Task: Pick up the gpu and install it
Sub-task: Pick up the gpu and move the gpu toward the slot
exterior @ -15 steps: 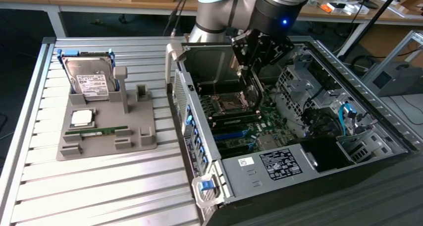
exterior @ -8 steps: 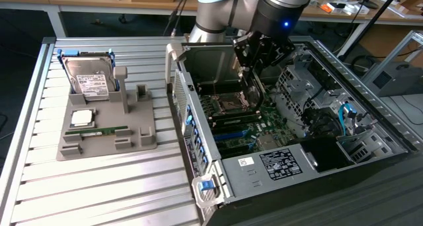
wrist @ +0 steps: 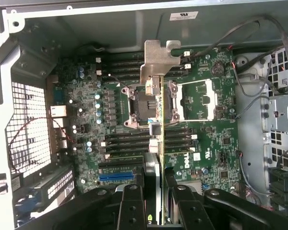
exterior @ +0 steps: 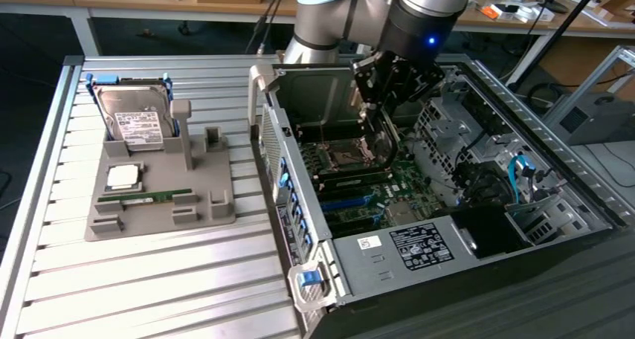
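My gripper (exterior: 380,110) hangs inside the open computer case (exterior: 297,279), over the motherboard (exterior: 343,177). It is shut on the gpu (exterior: 384,142), a thin dark card that hangs edge-down from the fingers. In the wrist view the gpu (wrist: 158,112) shows edge-on, with its silver end bracket (wrist: 159,60) at the far end, and it runs back between the two black fingers (wrist: 151,175) of the gripper (wrist: 158,179). The card floats above the CPU socket (wrist: 144,103), clear of the motherboard (wrist: 206,100). A blue expansion slot (wrist: 117,176) lies off to the card's side.
A grey fixture (exterior: 159,205) on the slatted table at the exterior view's left holds a silver hard drive (exterior: 134,120), a CPU chip (exterior: 122,177) and a green RAM stick (exterior: 147,198). Inside the case are drive cages (exterior: 447,123), loose cables (exterior: 521,179) and the power supply (exterior: 421,246).
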`<state>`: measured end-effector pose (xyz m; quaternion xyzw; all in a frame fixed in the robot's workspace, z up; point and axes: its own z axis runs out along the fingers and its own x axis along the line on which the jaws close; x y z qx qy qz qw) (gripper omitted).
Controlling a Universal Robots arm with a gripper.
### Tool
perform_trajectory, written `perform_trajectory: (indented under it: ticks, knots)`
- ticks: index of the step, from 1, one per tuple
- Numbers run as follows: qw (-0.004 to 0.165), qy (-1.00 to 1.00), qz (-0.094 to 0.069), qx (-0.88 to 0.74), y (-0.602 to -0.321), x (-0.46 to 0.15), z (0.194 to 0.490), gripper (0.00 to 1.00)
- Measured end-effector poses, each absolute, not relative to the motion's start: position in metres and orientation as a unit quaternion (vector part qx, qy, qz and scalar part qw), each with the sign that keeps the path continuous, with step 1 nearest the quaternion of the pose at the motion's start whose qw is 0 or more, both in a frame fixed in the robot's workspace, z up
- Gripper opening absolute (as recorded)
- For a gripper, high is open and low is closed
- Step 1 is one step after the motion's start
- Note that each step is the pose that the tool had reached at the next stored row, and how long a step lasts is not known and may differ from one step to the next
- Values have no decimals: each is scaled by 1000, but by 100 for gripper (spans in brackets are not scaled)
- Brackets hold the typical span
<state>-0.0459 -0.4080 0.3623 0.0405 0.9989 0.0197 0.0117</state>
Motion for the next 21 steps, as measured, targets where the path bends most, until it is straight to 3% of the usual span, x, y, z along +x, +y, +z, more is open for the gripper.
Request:
perform_trajectory:
  ticks: [21]
  knots:
    - [12, 999, 20, 40, -409, -40, 353, 27]
